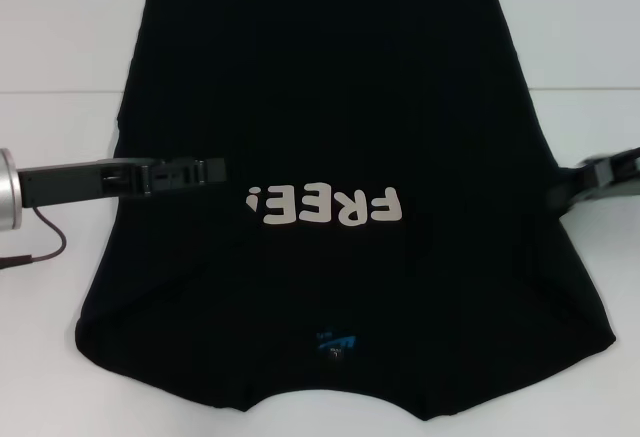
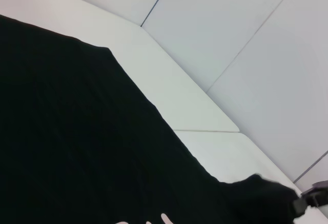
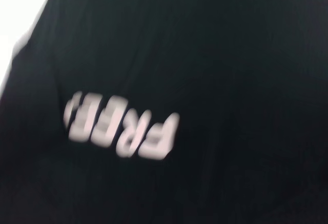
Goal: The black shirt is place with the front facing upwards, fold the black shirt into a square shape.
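Note:
The black shirt lies spread on the white table with its front up. Its white "FREE!" print is across the middle, and its blue neck label is on the side nearest me. My left gripper reaches in from the left, high over the shirt's left part beside the print. My right gripper is at the shirt's right edge, and the cloth there bunches up toward it. The left wrist view shows the same bunched cloth at the right gripper. The right wrist view shows the print on the shirt.
The white table shows bare on both sides of the shirt and beyond it. A seam line runs across the table. A dark cable hangs from my left arm at the left edge.

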Available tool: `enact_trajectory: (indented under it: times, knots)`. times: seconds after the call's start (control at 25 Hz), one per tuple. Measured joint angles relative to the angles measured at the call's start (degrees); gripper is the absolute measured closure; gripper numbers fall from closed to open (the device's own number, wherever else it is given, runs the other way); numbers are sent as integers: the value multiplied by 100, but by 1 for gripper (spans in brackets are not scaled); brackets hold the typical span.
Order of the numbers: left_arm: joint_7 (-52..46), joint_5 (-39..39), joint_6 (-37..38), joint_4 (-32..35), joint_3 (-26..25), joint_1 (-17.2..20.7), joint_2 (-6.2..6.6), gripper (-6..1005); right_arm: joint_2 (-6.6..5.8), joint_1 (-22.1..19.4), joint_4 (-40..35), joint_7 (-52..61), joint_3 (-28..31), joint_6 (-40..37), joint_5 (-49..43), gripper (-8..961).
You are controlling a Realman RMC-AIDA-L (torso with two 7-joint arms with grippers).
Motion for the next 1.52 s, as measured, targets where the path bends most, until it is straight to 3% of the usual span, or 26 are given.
enact_trajectory:
  times: [0.2,0.32,0.48,0.68,0.76,0.88,0.96,1.04,1.16,1.52]
  knots:
    - [-8,-158,3,2,4,35,-3,300,480,493,-22,-236,-809,239,-740,912]
    - [-4,-283,29,3,-5,91,-4,300,559,574,-92,-152,-725,261,-854,905]
    - [14,-367,46,3,-46,156,1,299,406,444,-239,-139,-121,296,-589,805]
    - [-69,-385,88,-5,-145,209,32,309,159,-49,-475,-277,718,524,607,613]
    - [-397,-271,163,3,-145,257,115,314,46,-188,-427,-232,792,378,1024,518]
    - [-1494,195,460,27,-283,364,338,321,-142,-300,-386,-24,816,58,1313,406]
    - [-2262,844,936,53,-792,421,481,326,-239,-308,-392,137,821,-148,1360,342]
    - [-2425,1135,1109,67,-1043,435,513,332,-284,-290,-425,264,828,-260,1372,277]
    - [-2615,1722,1306,111,-1384,507,528,339,-297,-269,-413,299,834,-232,1374,273]
    - [-2776,2436,841,-37,-1383,618,415,375,-259,-273,-384,256,808,-78,1348,272]
